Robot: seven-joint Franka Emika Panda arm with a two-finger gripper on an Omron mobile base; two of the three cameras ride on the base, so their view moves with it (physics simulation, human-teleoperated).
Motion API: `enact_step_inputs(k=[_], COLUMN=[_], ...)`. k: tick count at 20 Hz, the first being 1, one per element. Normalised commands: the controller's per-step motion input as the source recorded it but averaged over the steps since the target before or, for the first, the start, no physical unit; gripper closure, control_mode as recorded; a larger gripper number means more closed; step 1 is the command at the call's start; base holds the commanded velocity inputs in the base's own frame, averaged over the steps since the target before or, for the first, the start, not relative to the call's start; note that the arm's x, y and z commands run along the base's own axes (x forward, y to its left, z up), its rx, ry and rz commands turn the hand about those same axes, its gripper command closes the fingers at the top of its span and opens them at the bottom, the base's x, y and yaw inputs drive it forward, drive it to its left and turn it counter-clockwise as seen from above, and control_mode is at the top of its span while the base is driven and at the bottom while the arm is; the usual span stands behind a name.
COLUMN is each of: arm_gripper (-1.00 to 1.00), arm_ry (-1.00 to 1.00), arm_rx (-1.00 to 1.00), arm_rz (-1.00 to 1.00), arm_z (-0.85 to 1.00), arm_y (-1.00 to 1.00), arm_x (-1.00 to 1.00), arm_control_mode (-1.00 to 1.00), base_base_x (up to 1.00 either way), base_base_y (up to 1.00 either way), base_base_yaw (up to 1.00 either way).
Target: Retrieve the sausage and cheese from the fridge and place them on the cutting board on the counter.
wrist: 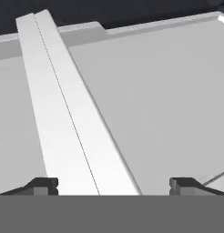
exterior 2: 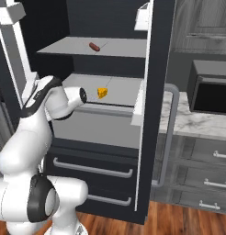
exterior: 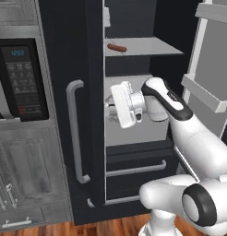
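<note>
Retrieval step in hand. Gripper (wrist: pixel 114 186) is held wide open and empty, apparently facing the inside of the partly open left door; cheese (exterior 2: pixel 102 92) sits mid-shelf, sausage (exterior 2: pixel 94 46) on the upper shelf (exterior 2: pixel 124 48). Pushing the left door further open is required next.

The black fridge (exterior 2: pixel 151 55) stands with its right door open, the reddish-brown sausage (exterior 2: pixel 94 46) lying flat on the upper pale grey shelf and the yellow-orange cheese (exterior 2: pixel 102 92) wedge sitting on the shelf below, well apart from it.
</note>
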Motion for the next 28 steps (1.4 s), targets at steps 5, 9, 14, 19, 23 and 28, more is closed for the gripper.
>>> enact_step_inputs(k=[5, 9, 14, 19, 23, 28], arm_gripper=[-1.0, -1.0, -1.0, -1.0, -1.0, -1.0], arm_ry=[-0.11, -0.13, -0.24, -0.05, 0.0, -0.02], arm_rx=[0.0, 0.0, 0.0, 0.0, -0.14, -0.18], arm_rz=[0.23, 0.24, 0.13, 0.01, 0.0, 0.01], arm_z=[-0.13, -0.23, -0.07, 0.02, 0.09, 0.02], arm_y=[0.92, 0.99, 0.82, -0.07, -0.96, -0.71], arm_x=[-0.55, -0.46, -0.19, -0.36, -0.62, -0.15], arm_control_mode=[-1.0, -1.0, -1.0, -1.0, -1.0, -1.0], base_base_x=[0.0, 0.0, 0.0, 0.0, 0.0, 0.0], base_base_y=[0.0, 0.0, 0.0, 0.0, 0.0, 0.0], base_base_yaw=[0.0, 0.0, 0.0, 0.0, 0.0, 0.0])
